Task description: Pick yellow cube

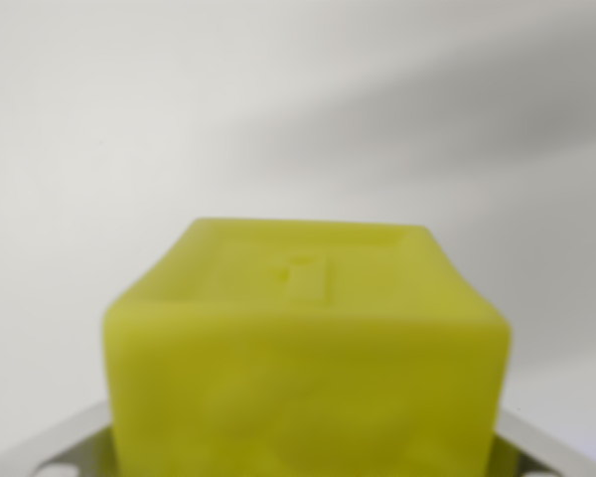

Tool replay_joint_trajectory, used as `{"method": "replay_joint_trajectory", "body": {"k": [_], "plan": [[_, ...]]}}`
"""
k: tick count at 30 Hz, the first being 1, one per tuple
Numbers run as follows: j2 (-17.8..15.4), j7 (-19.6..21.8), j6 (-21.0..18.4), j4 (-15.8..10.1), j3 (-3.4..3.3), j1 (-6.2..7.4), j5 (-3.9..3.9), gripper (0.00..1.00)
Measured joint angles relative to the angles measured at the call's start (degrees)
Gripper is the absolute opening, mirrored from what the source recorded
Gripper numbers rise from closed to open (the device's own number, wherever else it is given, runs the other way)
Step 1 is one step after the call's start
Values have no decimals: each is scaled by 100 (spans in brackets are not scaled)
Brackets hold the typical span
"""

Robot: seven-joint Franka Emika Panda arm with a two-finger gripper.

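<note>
The yellow cube [308, 368] is filling the lower middle of the wrist view, very close to the camera. Grey metal parts, probably the pincer [308, 459], are showing at both lower corners, flanking the cube; whether the pincer is clenched on it cannot be told. Risk: if the grasp is shallow or off-centre, the cube may be slipping or rotating during any move. The surface behind is appearing plain white with a soft shadow; no tabletop edges are showing.

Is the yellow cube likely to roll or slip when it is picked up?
The yellow cube has flat faces, so it probably will not roll. Its surface looks smooth and matte, so some slipping seems possible. It appears stiff, keeping straight edges.
</note>
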Motion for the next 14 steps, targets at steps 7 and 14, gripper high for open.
{"method": "replay_joint_trajectory", "body": {"k": [7,14], "plan": [[-118,3,-203,84,0,4,-3,0],[-120,4,-205,85,0,4,-3,0]]}}
